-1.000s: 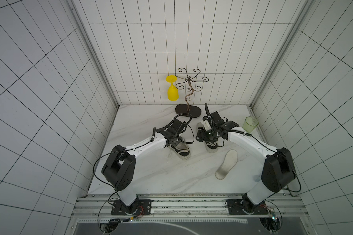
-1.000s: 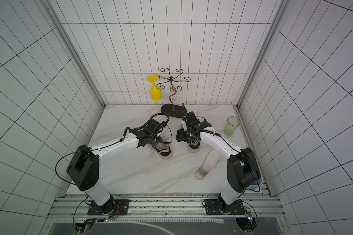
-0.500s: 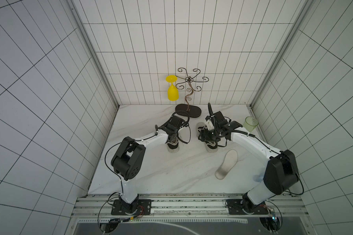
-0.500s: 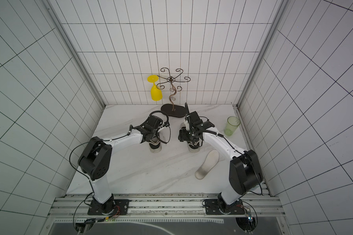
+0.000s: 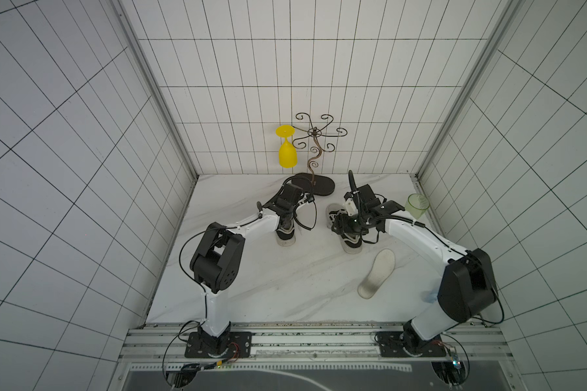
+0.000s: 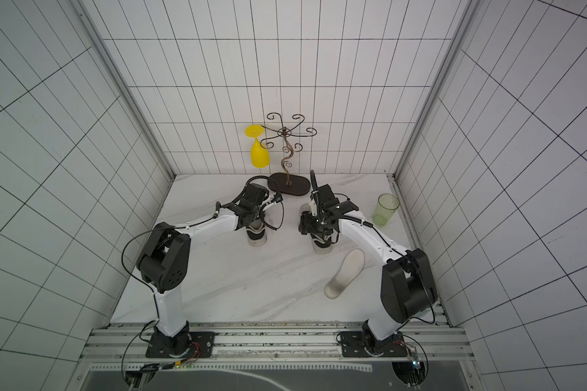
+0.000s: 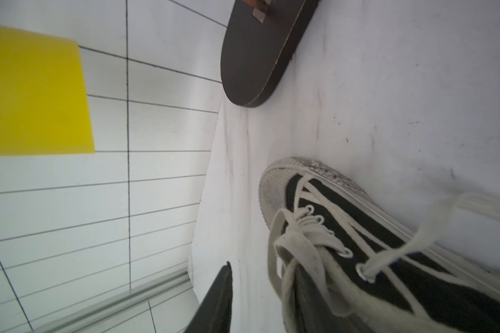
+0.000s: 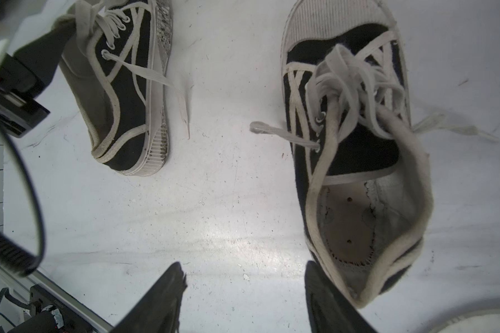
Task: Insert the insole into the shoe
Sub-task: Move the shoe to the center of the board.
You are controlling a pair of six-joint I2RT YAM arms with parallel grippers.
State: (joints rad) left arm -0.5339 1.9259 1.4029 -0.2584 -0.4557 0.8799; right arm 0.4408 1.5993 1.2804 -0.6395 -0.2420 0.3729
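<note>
Two black canvas shoes with white laces stand on the marble table. The left shoe [image 5: 286,234] [image 7: 387,253] is under my left gripper [image 5: 287,220] [image 7: 263,268], whose jaws are open: one finger [image 7: 218,297] is outside the shoe, the other is behind the laces at the collar. The right shoe [image 5: 349,238] [image 8: 358,138] shows a bare tan inner sole. My right gripper [image 5: 342,226] [image 8: 244,268] hangs open beside its heel with only table between the fingers. The white insole [image 5: 377,277] [image 6: 344,273] lies flat, near the right arm.
A wire rack on a dark oval base [image 5: 314,184] stands at the back with a yellow glass [image 5: 287,154] hanging from it. A green cup [image 5: 417,206] stands at the back right. Tiled walls close in three sides.
The left shoe has been shifted left and turned from a slant to pointing straight back. My left gripper's jaws have since parted. The right arm has barely moved.
</note>
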